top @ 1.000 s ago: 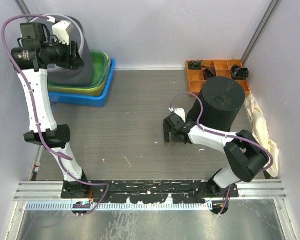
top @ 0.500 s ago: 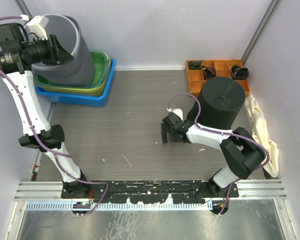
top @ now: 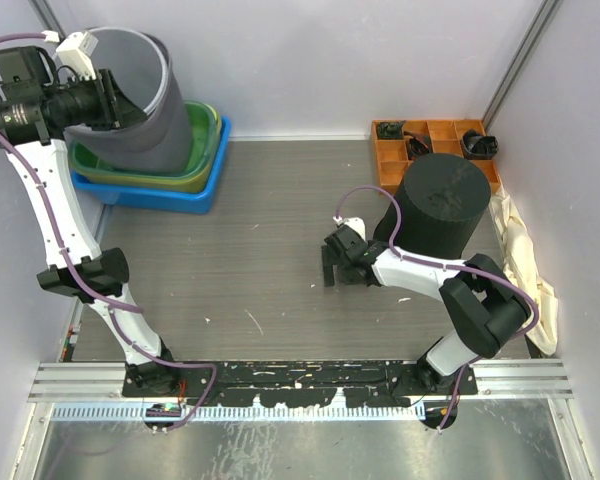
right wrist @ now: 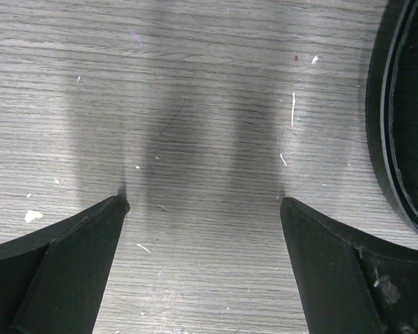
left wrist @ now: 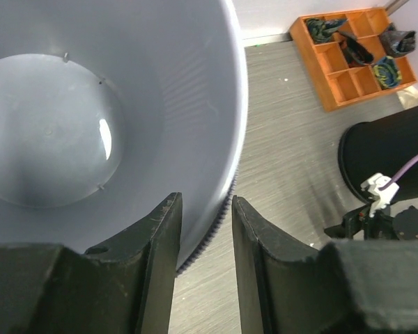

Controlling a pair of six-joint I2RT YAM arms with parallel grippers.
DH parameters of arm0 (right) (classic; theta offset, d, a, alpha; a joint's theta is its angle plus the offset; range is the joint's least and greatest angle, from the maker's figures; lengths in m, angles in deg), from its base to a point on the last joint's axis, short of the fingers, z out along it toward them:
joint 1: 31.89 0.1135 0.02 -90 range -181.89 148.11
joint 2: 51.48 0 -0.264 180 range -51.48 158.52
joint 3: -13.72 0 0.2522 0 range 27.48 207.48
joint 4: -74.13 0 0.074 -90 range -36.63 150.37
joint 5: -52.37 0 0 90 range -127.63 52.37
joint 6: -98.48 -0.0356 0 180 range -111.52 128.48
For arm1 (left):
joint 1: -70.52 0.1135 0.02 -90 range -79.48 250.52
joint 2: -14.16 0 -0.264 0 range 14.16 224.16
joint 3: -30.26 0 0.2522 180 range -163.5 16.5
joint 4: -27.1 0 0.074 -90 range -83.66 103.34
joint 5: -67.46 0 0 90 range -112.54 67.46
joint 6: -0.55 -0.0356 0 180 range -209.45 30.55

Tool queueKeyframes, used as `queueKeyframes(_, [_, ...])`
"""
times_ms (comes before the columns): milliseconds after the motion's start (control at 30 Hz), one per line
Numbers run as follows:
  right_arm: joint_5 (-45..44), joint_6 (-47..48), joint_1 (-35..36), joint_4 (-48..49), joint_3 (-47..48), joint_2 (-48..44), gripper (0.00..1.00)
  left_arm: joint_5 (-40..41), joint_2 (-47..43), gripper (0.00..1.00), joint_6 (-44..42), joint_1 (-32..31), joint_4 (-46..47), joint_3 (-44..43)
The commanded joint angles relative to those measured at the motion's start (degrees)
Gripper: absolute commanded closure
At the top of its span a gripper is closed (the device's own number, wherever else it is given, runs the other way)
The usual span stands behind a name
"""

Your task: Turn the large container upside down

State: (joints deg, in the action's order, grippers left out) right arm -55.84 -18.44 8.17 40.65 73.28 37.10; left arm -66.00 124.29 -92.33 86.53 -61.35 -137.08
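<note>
As it leans over stacked tubs [top: 205, 170] at ten o'clock, the grey container [top: 165, 110] is straddled at its rim by the left claw [left wrist: 204, 229]; the right claw [top: 332, 268] gapes wide and empty beside a black drum [top: 442, 205].

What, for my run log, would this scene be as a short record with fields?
grey container: opening up, tilted, standing in the green bin
green bin: nested in blue bin, far left
left gripper: straddles the grey container's rim, one jaw inside, one outside; grip unclear
right gripper: open, low over bare table
black container: on the table, beside right gripper
orange tray: behind black container
task: grey container not yet turned over
</note>
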Motion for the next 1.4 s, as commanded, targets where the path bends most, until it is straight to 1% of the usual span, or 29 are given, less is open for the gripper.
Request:
queueKeyframes(0, [0.55, 0.29, 0.30, 0.92, 0.92, 0.50, 0.00, 5.04, -0.61, 0.65, -2.90, -0.10, 0.24, 1.62])
queueKeyframes(167, [0.60, 0.03, 0.29, 1.01, 0.61, 0.29, 0.00, 9.69, -0.48, 0.72, -3.74, -0.12, 1.23, 3.33])
queueKeyframes(333, [0.66, -0.15, 0.30, 1.03, 0.41, 0.03, 0.00, 9.30, 0.40, 0.77, -3.87, -0.21, 0.00, 3.36])
queueKeyframes(400, [0.59, -0.15, 0.34, 0.96, 0.36, -0.08, 0.00, 9.67, 0.88, 0.77, -4.50, -0.46, -0.93, 3.26])
queueKeyframes(433, [0.63, -0.14, 0.33, 0.98, 0.42, -0.15, 0.00, 10.45, 1.10, 0.75, -4.96, -0.69, -1.36, 3.33])
queueKeyframes(533, [0.41, -0.18, 0.32, 0.76, 0.37, -0.24, 0.00, 16.29, 1.32, 0.68, -7.17, -2.38, -1.93, 4.27])
queueKeyframes(600, [0.30, -0.23, 0.31, 0.76, 0.42, -0.38, 0.00, 20.18, 0.93, 0.58, -8.89, -3.40, -1.61, 5.77])
queueKeyframes(633, [0.25, -0.24, 0.29, 0.67, 0.49, -0.42, 0.00, 22.70, 0.64, 0.55, -9.62, -4.08, -1.33, 6.66])
queueKeyframes(733, [0.12, -0.24, 0.29, 0.42, 0.73, -0.42, 0.00, 30.26, -0.66, 0.52, -12.65, -6.11, 0.65, 10.20])
queueKeyframes(767, [0.01, -0.24, 0.29, 0.36, 0.85, -0.46, 0.00, 31.68, -1.17, 0.54, -13.32, -6.38, 1.69, 11.57])
queueKeyframes(867, [-0.14, -0.13, 0.36, 0.13, 0.98, -0.51, 0.00, 32.48, -1.77, 0.65, -13.85, -6.52, 2.46, 12.77])
queueKeyframes(1033, [-0.18, -0.14, 0.29, 0.04, 1.10, -0.12, 0.00, 31.30, -1.03, 0.83, -13.56, -6.52, 1.04, 10.86])
queueKeyframes(1100, [-0.09, -0.15, 0.32, -0.01, 1.18, 0.08, 0.00, 30.65, -0.69, 0.93, -13.48, -6.52, 0.16, 9.52])
queueKeyframes(1167, [-0.06, -0.08, 0.29, -0.05, 1.37, 0.11, 0.00, 30.11, 0.00, 1.00, -13.62, -6.52, -1.15, 7.51])
queueKeyframes(1300, [-0.29, 0.06, 0.31, -0.15, 1.48, -0.03, 0.00, 29.18, 1.45, 1.00, -14.98, -6.94, -5.35, 2.08])
queueKeyframes(1367, [-0.33, 0.03, 0.38, -0.14, 1.46, 0.00, 0.00, 29.37, 0.95, 1.00, -16.42, -7.40, -6.42, 1.30])
